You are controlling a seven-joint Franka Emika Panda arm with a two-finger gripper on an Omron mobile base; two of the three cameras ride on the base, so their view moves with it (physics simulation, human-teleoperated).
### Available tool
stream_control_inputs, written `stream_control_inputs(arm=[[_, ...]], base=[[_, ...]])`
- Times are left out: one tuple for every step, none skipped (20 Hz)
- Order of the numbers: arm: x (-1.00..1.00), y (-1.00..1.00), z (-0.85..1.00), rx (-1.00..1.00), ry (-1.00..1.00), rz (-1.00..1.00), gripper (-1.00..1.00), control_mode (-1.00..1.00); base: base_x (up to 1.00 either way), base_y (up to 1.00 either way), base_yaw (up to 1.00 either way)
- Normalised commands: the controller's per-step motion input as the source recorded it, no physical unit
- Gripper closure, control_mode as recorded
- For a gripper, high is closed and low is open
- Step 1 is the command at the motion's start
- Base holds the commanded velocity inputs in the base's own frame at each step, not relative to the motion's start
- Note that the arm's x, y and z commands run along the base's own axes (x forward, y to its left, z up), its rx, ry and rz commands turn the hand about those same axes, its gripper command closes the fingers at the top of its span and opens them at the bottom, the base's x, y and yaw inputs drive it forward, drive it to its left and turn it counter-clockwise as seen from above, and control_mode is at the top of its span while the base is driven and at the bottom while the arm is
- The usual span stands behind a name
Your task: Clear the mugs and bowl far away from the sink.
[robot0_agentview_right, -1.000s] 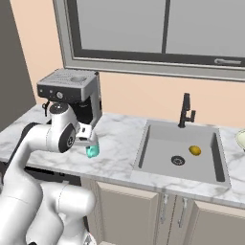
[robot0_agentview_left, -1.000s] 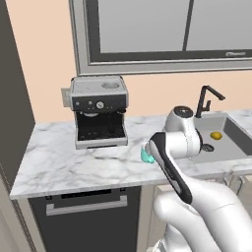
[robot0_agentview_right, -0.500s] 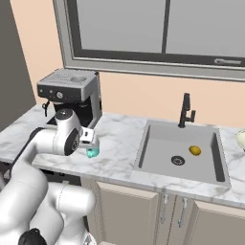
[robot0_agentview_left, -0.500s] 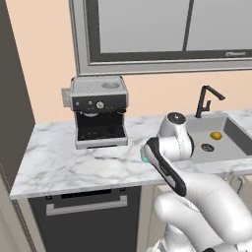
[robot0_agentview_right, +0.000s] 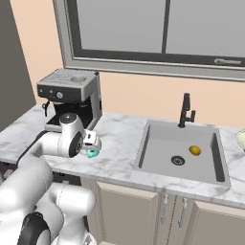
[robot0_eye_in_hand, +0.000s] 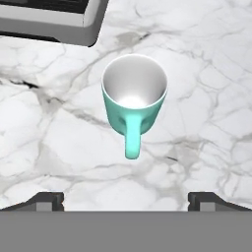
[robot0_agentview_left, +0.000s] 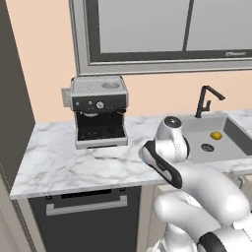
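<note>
Teal mug (robot0_eye_in_hand: 134, 101) stands upright on the marble counter (robot0_eye_in_hand: 206, 74), left of the sink (robot0_agentview_right: 181, 152), near the espresso machine (robot0_agentview_right: 72, 97); the gripper (robot0_eye_in_hand: 126, 201) hovers above, fingers spread wide, empty.

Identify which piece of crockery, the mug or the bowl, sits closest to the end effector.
The teal mug, upright on the marble counter directly beneath the open end effector. The pale bowl lies far off, beyond the sink.
</note>
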Motion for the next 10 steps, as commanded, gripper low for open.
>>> stream_control_inputs(arm=[[0.29, 0.0, -0.25, 0.0, 0.0, 0.0, -1.0, -1.0], [0.25, 0.0, -0.21, 0.0, 0.0, 0.0, -1.0, -1.0], [0.26, 0.0, -0.2, 0.0, 0.0, 0.0, -1.0, -1.0], [0.26, 0.0, -0.18, 0.0, 0.0, 0.0, -1.0, -1.0], [0.28, 0.0, -0.16, 0.0, 0.0, 0.0, -1.0, -1.0], [0.31, 0.0, -0.18, 0.0, 0.0, 0.0, -1.0, -1.0], [0.3, 0.0, -0.2, 0.0, 0.0, 0.0, -1.0, -1.0], [0.3, 0.0, -0.19, 0.0, 0.0, 0.0, -1.0, -1.0], [0.26, 0.0, -0.19, 0.0, 0.0, 0.0, -1.0, -1.0], [0.21, 0.0, -0.18, 0.0, 0.0, 0.0, -1.0, -1.0]], base=[[0.0, 0.0, 0.0], [0.0, 0.0, 0.0], [0.0, 0.0, 0.0], [0.0, 0.0, 0.0], [0.0, 0.0, 0.0], [0.0, 0.0, 0.0], [0.0, 0.0, 0.0], [0.0, 0.0, 0.0], [0.0, 0.0, 0.0], [0.0, 0.0, 0.0]])
